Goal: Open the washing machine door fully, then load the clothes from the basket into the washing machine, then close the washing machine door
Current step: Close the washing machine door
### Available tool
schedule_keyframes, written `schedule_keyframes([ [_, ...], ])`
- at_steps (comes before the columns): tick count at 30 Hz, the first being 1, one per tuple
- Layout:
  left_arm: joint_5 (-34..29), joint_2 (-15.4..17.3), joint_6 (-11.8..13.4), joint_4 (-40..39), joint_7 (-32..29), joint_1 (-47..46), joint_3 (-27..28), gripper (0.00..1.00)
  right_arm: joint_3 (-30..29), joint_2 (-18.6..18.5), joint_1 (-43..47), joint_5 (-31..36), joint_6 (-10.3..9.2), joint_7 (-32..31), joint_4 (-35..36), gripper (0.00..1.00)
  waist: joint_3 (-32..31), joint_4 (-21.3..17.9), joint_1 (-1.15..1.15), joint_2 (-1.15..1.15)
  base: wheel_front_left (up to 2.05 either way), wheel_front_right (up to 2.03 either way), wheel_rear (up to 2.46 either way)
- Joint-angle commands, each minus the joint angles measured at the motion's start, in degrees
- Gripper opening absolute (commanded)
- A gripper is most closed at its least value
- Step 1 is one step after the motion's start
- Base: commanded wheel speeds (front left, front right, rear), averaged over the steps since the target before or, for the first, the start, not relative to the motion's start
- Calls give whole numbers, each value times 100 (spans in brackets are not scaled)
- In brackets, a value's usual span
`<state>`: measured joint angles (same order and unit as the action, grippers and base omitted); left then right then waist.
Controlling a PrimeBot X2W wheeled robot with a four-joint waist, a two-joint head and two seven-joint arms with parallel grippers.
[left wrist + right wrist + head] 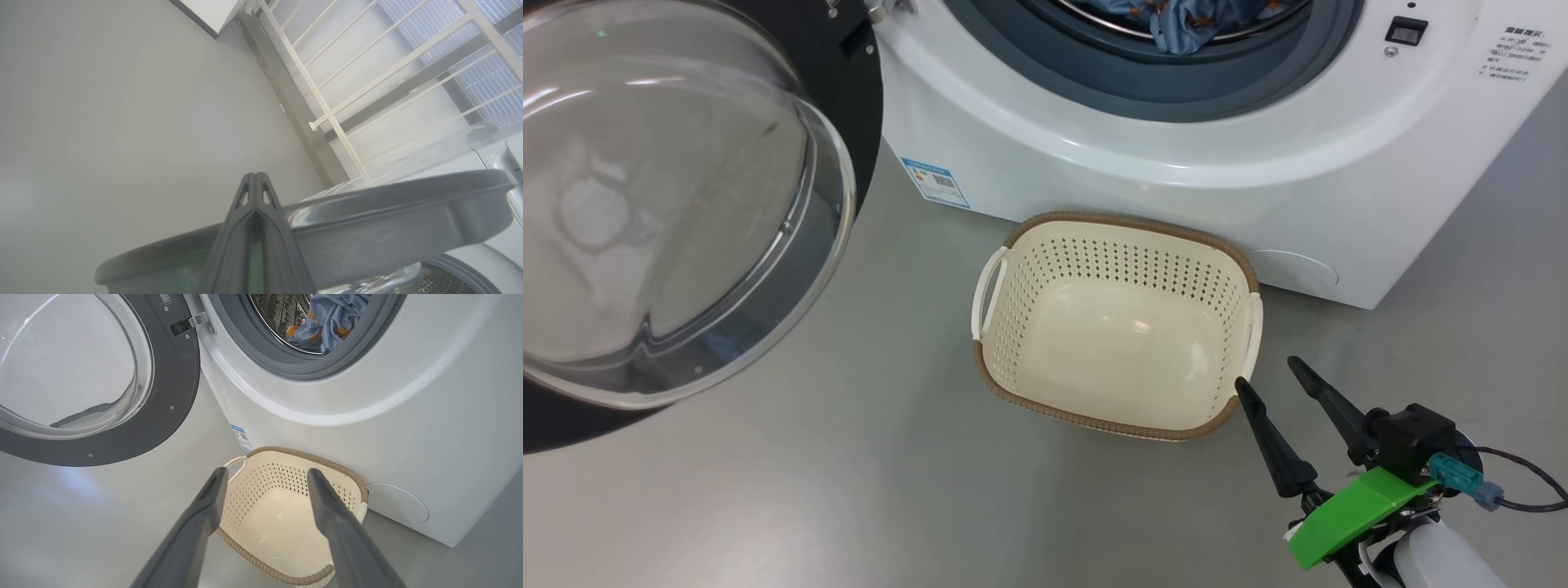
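Observation:
The washing machine (1176, 163) stands white at the top, with the clothes (1176, 24), light blue with orange patches, inside its drum and hanging onto the grey gasket. The washing machine door (670, 204) is swung open at the left, its clear glass bowl bulging toward me. On the floor against the machine sits the empty basket (1119, 327). My right gripper (1270, 371) is open beside the basket's near right corner, holding nothing. The right wrist view shows the gripper (266, 471) over the basket (310, 457), with the clothes (331, 318) above. My left gripper (255, 177) is shut and empty against the door's grey rim (367, 204).
A blue label sticker (935, 181) marks the machine's lower left front, and a round cover (1294, 269) its lower right. The door latch slot (1406, 30) sits right of the opening. Grey floor (849, 490) spreads around the basket. White railing bars (327, 110) rise beyond the door.

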<state>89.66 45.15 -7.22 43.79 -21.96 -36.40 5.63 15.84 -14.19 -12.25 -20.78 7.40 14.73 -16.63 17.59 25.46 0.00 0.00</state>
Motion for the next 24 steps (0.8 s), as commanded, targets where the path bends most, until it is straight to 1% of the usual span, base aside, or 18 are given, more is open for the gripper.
schedule_keyframes([
  [1,84,229,-26,-250,-254,-34,33,0,109,52,-89,33,9,27,107,100,-17,2,0,0,0,0,0],
  [8,216,239,-26,-487,-787,113,-8,0,91,78,-49,6,9,27,99,100,-131,14,0,0,0,0,0],
  [24,391,265,-26,-985,-1640,443,57,0,30,169,73,-42,9,27,125,100,-375,24,0,0,0,0,0],
])
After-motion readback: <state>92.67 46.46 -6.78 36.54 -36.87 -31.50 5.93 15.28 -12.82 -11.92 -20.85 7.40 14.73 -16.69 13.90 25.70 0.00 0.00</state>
